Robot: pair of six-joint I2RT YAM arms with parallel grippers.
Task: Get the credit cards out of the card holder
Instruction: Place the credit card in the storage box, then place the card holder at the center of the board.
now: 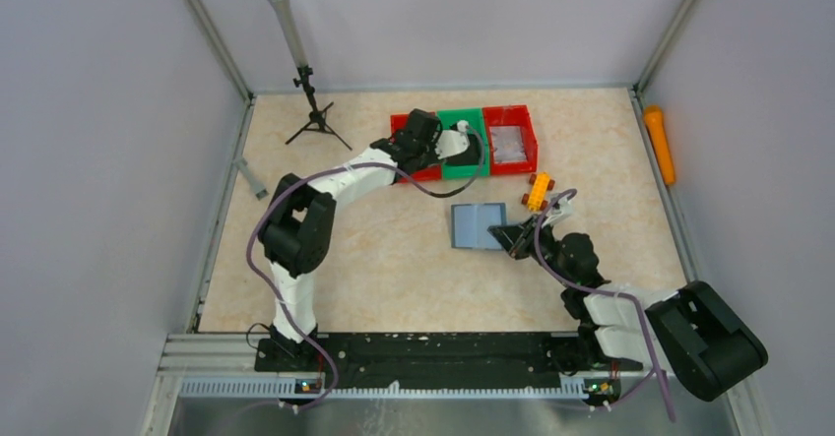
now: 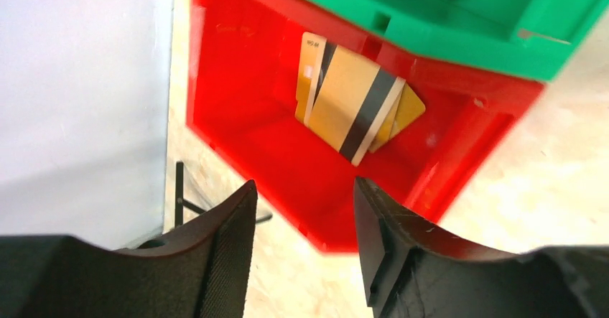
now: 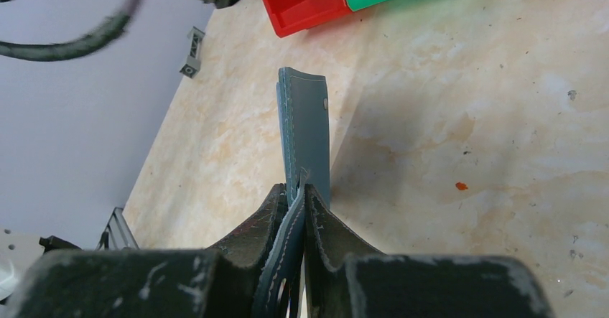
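Observation:
The slate-teal card holder [image 1: 479,226] is held unfolded above the table, and my right gripper [image 1: 514,238] is shut on its right edge. In the right wrist view the card holder [image 3: 304,128] runs up from between the pinched fingers [image 3: 295,192]. Several gold credit cards [image 2: 355,103] with black stripes lie in the left red bin [image 2: 244,95]. My left gripper [image 2: 301,196] hangs open above that bin's near corner, nothing between its fingers. From above, the left gripper [image 1: 425,133] sits over the left red bin [image 1: 402,123].
A green bin [image 1: 463,146] and a second red bin [image 1: 512,141] adjoin the first in a row. A yellow-orange toy [image 1: 537,191] lies near the card holder. A black tripod [image 1: 313,111] stands at the back left, an orange cylinder [image 1: 659,144] along the right wall.

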